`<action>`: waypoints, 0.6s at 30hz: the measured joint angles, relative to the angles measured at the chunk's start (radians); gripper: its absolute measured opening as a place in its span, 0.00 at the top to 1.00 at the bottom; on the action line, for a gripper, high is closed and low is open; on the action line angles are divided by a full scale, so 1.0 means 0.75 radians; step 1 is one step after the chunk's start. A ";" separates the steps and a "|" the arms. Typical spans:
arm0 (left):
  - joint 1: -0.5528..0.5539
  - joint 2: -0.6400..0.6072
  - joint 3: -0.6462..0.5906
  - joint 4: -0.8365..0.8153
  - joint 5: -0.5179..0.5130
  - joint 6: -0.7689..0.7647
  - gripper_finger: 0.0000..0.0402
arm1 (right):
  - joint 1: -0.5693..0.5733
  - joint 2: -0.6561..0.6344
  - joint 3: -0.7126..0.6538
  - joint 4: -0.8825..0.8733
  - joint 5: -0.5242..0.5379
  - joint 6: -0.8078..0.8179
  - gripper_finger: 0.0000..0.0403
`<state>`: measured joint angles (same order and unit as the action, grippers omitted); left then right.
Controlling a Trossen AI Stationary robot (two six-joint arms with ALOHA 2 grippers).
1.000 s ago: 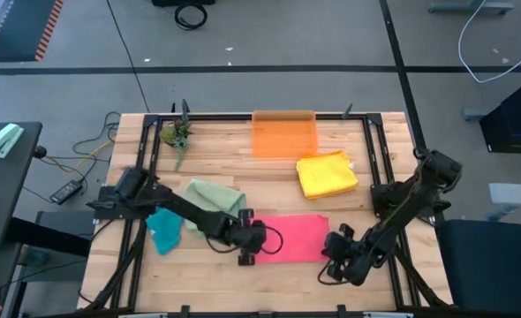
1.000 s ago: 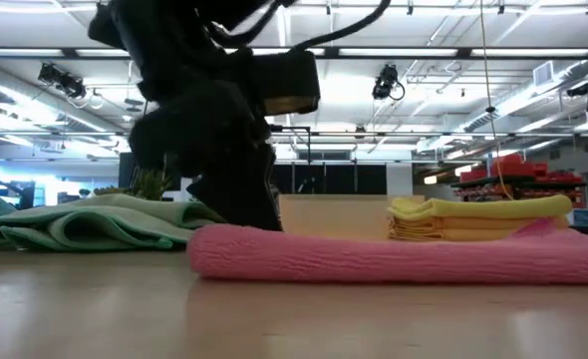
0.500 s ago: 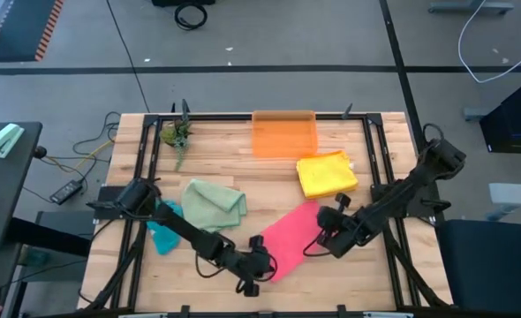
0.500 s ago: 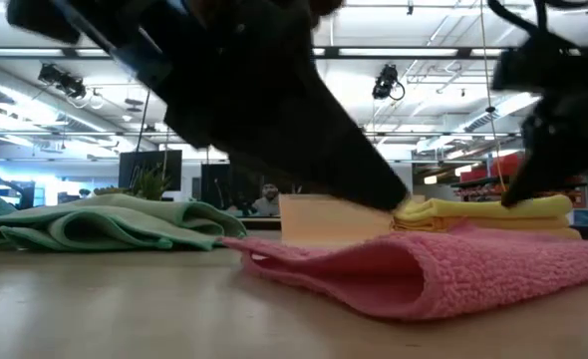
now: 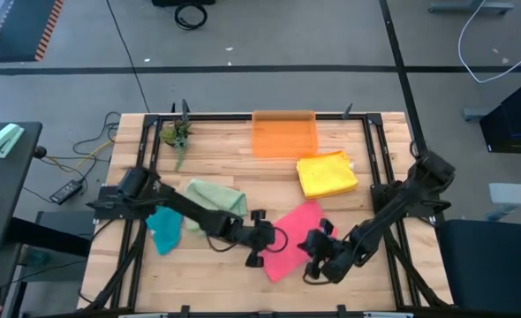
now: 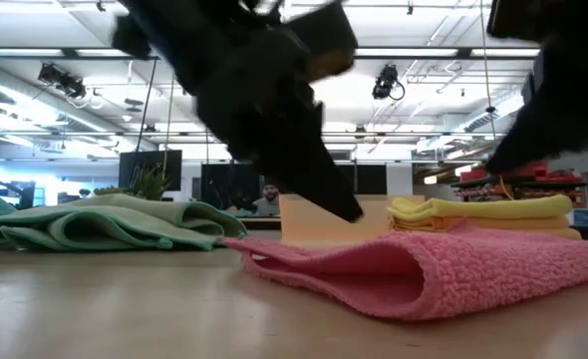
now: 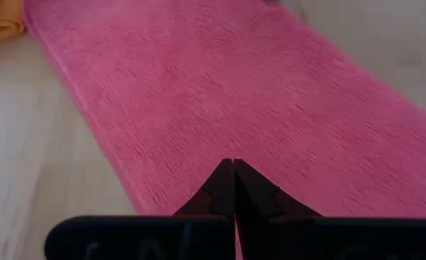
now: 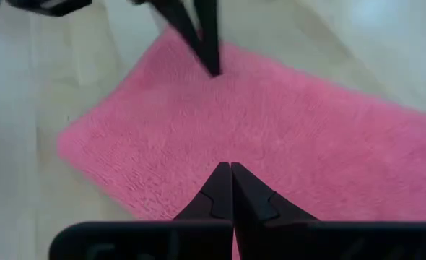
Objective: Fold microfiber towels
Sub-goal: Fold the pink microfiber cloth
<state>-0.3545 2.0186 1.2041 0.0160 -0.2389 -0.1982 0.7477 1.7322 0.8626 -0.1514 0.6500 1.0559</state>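
Note:
A pink microfiber towel point(image 5: 294, 240), folded, lies slantwise on the wooden table near its front edge; its fold shows thick in the low view point(image 6: 424, 274). My left gripper point(image 5: 269, 240) is shut, its tips point(image 7: 233, 162) just over the towel's left side. My right gripper point(image 5: 309, 250) is shut too, its tips point(image 8: 231, 166) over the towel's right side. In the low view both the left tip point(image 6: 352, 211) and the right tip point(image 6: 495, 165) stand above the cloth. Other towels lie apart: sage green point(image 5: 215, 199), teal point(image 5: 163, 228), and a yellow folded one point(image 5: 327, 174).
A translucent orange bin point(image 5: 284, 134) stands at the far edge in the middle. A small green plant point(image 5: 176, 134) sits at the far left corner. Black frame rails point(image 5: 377, 150) run along the table's sides. Bare wood shows between the bin and the pink towel.
The pink towel lay lengthwise along the near edge and has turned about, so that it lies slantwise. My left gripper swung toward the near edge, then back toward the towel's middle. My right gripper went toward the far edge, then back toward the near left.

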 joint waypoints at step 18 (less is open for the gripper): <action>-0.237 0.103 0.003 0.094 0.118 -0.253 0.99 | 0.036 0.102 0.001 -0.141 -0.089 0.237 1.00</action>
<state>-0.5319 2.0956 1.2063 0.0866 -0.1503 -0.3880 0.7749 1.8089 0.8631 -0.2573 0.5831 1.2335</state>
